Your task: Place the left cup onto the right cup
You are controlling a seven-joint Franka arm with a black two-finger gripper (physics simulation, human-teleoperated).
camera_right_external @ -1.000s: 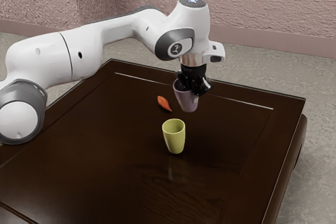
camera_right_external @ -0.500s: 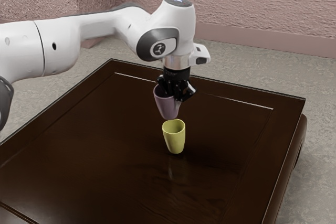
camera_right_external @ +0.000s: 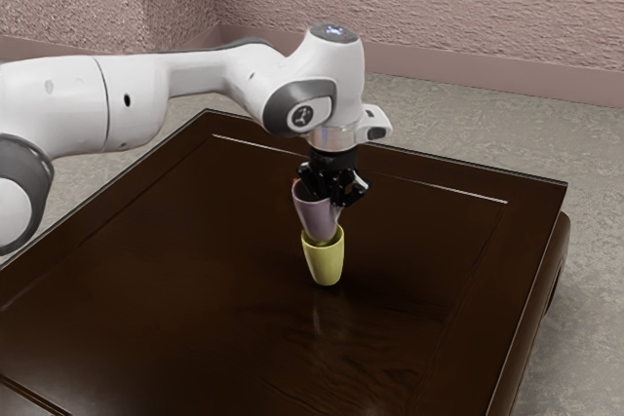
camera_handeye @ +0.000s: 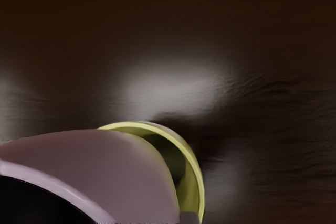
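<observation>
Nearly done, by my judgement: nearest the hand, the purple cup [camera_handeye: 89, 171] hangs tilted, pinched at its rim between the gripper's [camera_right_external: 332, 192] closed fingers. Its base dips into the mouth of the yellow-green cup [camera_right_external: 323, 258], which stands upright on the dark table [camera_right_external: 468, 270] and shows nothing else inside. Settling and release remain.

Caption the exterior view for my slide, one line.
Gripper holds a tilted purple cup with its base inside the yellow-green cup on the dark table.

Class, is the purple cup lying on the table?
No, the gripper holds the purple cup with its base inside the yellow cup.
</observation>
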